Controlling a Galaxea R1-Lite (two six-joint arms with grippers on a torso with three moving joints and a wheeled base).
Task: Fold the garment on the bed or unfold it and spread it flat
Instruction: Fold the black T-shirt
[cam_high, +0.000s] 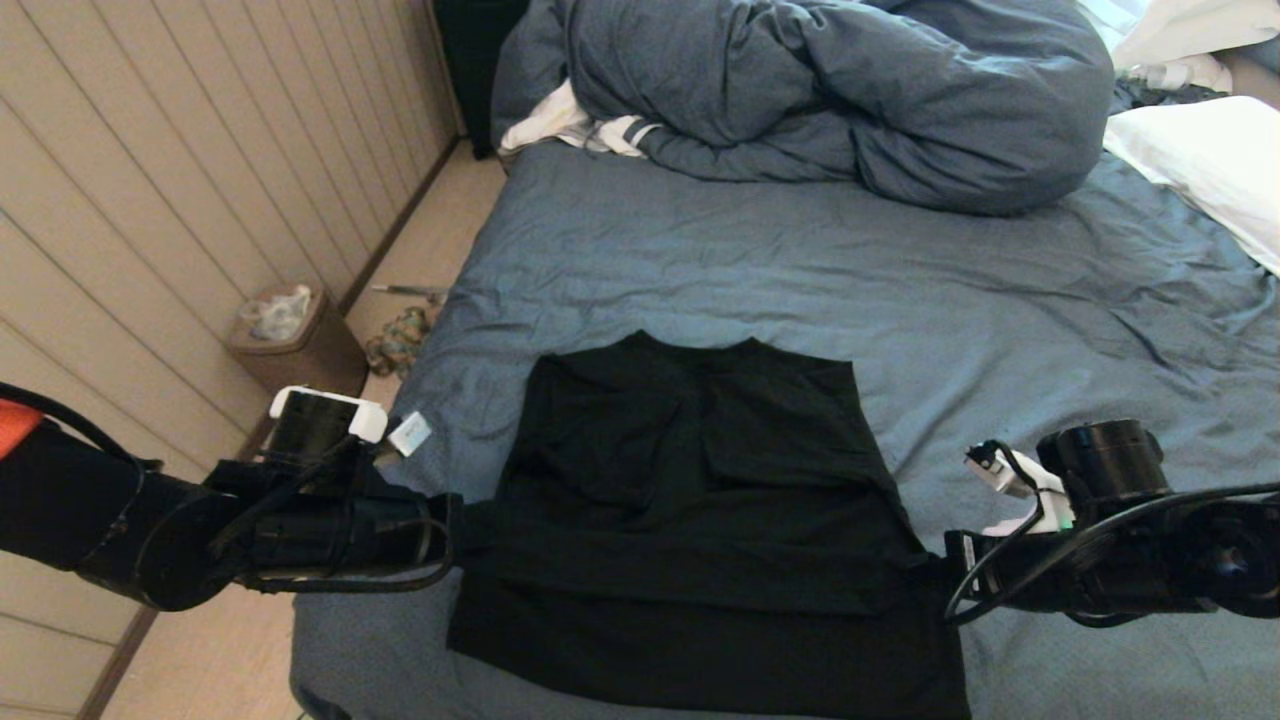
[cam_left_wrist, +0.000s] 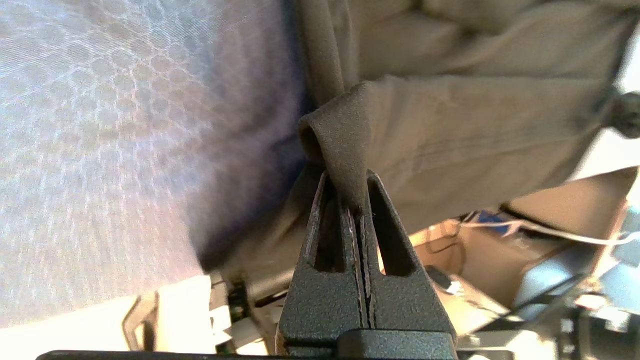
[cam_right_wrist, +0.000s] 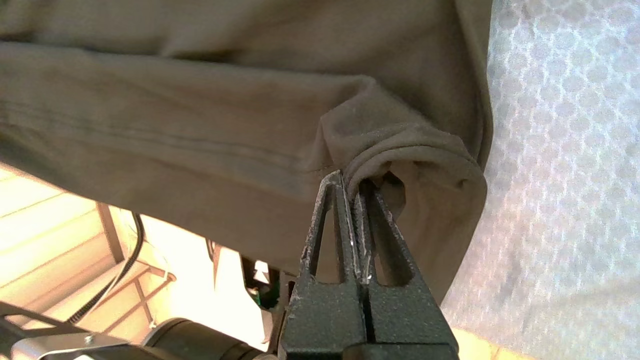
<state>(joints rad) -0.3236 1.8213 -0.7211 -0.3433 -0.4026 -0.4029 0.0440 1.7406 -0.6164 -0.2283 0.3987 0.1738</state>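
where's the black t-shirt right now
In the head view the black T-shirt lies at the near edge of the bed, well short of the bunched duvet, pinched on either side by the left gripper and right gripper.

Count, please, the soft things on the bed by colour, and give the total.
Black: 1, the garment, pinched at its sides by the left end effector and the right end effector.
Blue-grey: 1, the duvet.
White: 2, the pillow and the striped cloth.
Total: 4
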